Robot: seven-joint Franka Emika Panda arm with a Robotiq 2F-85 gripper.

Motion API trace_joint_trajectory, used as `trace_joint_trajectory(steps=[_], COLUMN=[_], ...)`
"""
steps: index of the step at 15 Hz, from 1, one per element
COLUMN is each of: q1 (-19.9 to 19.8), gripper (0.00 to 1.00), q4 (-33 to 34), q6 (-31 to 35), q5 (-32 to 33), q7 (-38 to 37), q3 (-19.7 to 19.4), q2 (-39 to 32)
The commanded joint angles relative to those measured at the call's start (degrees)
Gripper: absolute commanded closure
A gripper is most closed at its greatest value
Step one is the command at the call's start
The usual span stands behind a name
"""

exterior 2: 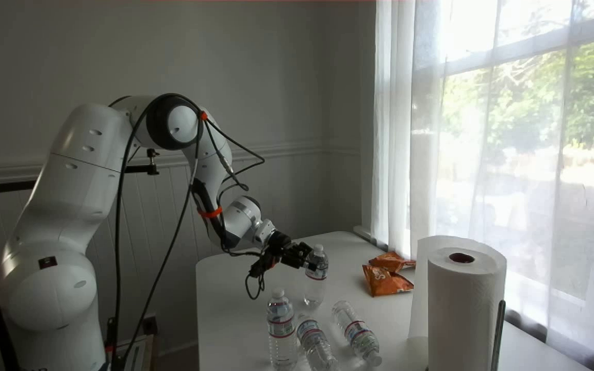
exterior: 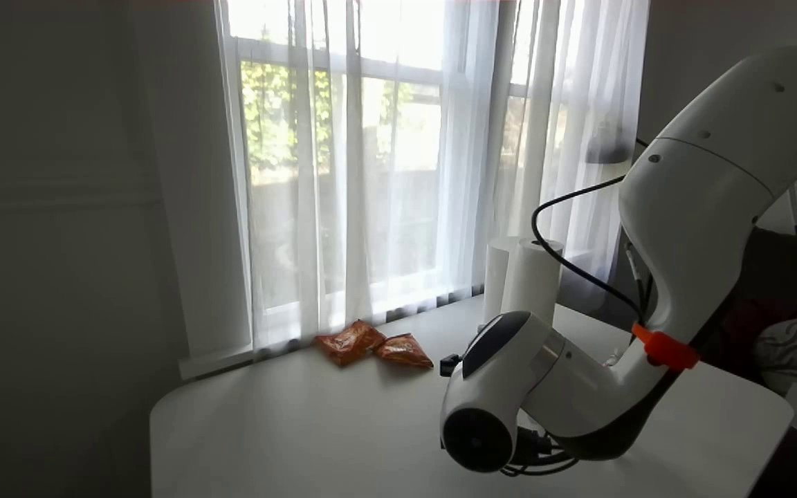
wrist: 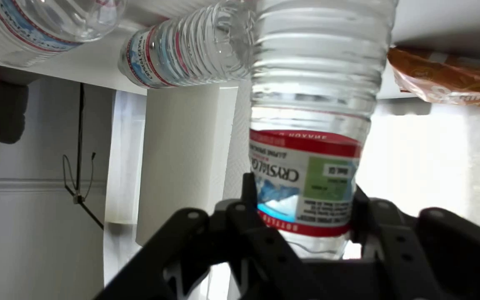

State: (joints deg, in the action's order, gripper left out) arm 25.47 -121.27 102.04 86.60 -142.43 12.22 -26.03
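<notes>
A clear water bottle [wrist: 313, 125] sits pinched in the claw [wrist: 304, 200], jaws snug on either side of the label! Cap up, nearly upright, it's between the robot-side edge of the white worktop [exterior 2: 230, 314] and the window edge; whether its base touches down, I can't tell. Close company here: an upright bottle [exterior 2: 281, 330] stands nearer the robot-side edge, a lying bottle [exterior 2: 316, 342] just beside it, and a second lying bottle [exterior 2: 357, 335] farther toward the window edge. Near that window edge, there's an orange packet [exterior 2: 387, 281] with another orange packet [exterior 2: 392, 261] seemingly touching it, a strip of worktop between them and the held bottle. Farther along the same edge, away from the wall [exterior 2: 286, 196], a tall paper-towel roll [exterior 2: 467, 319]. And the room to move? Toward the wall, where a broad stretch of white runs to the rounded corners! The white arm [exterior 2: 243, 219] angles in across the robot-side edge.
</notes>
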Motion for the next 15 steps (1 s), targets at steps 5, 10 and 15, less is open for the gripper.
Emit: trace_joint_trajectory(steps=[5,10,15], q1=[-0.3,-0.2,-0.3], gripper=[0.77,0.77,0.27], q4=[1.5,2.4,3.3], q6=[-6.0,-9.5,-12.6], q5=[6.5,7.7,6.6], q7=[-0.6,-3.1,-5.9], q3=[2.4,3.0,3.7], q2=[-3.4,-5.5,-7.0])
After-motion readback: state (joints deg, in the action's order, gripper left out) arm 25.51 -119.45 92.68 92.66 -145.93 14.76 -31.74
